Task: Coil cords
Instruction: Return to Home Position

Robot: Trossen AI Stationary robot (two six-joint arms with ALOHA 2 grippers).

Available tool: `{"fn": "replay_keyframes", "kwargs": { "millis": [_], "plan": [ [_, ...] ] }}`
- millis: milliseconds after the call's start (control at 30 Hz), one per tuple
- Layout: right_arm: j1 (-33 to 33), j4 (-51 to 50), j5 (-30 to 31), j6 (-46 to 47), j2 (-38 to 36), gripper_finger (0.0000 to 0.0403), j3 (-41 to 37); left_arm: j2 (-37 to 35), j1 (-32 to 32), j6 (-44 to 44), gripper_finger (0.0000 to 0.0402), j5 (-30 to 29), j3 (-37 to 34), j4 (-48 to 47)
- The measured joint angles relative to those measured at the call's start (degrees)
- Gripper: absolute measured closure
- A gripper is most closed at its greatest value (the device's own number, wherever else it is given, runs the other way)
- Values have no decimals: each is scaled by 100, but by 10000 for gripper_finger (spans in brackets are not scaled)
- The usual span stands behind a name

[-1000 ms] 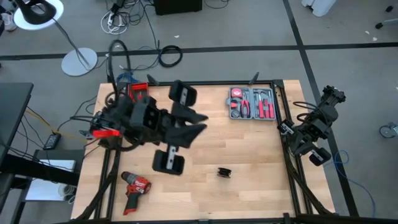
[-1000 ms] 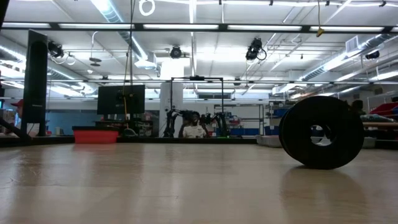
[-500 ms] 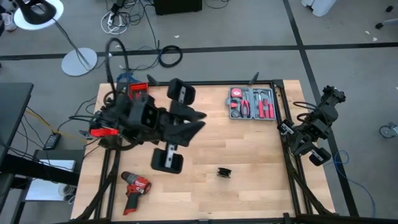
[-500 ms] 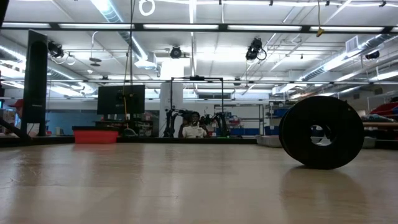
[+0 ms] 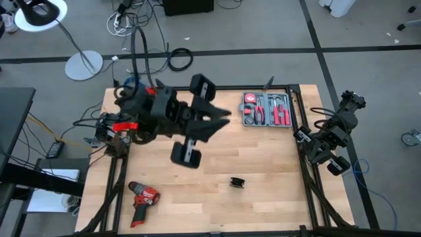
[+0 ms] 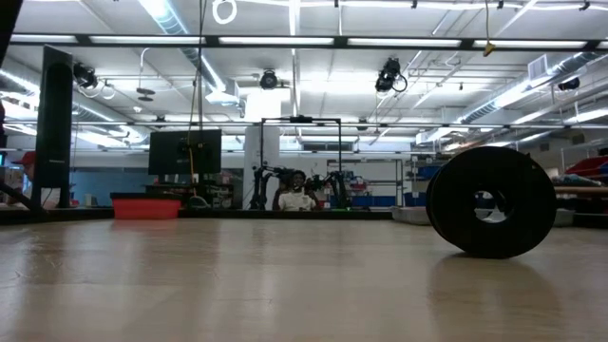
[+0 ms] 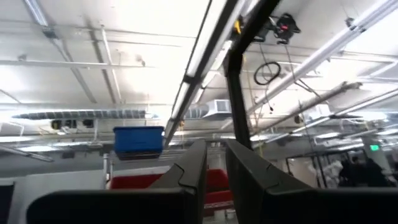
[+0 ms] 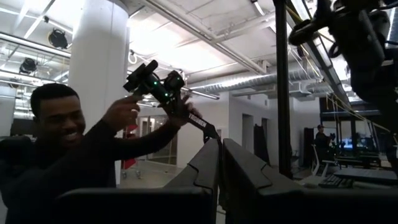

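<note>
Two grippers: neither one holds anything.
Left gripper [image 5: 221, 121]: it hangs over the table [image 5: 263, 158], tilted toward the ceiling; its fingers [image 7: 193, 171] sit close together with only a slim gap, empty.
Right gripper [image 8: 220, 142]: you have it at the table's right edge, fingers pressed together.
Coiled cord [image 5: 237, 182]: it lies on the wood, well apart from both sets of fingers, nearer the left ones.
Tool case [image 5: 266, 110]: near the left fingertips from overhead.
Red drill [image 5: 143, 197]: well apart from all fingers.
</note>
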Motion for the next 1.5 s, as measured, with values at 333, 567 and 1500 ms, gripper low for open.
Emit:
{"fn": "replay_keyframes", "kwargs": {
  "millis": [333,567,1500],
  "plan": [
    [0,0,2,0,0,378,0,-305,190,-333,339,15,0,-3354],
    [0,3,2,0,0,378,0,-294,251,-314,339,-83,-3,-4288],
    [0,-6,4,-1,0,378,0,-3909,-254,153,339,-116,-7907,1439]
  ]
}}
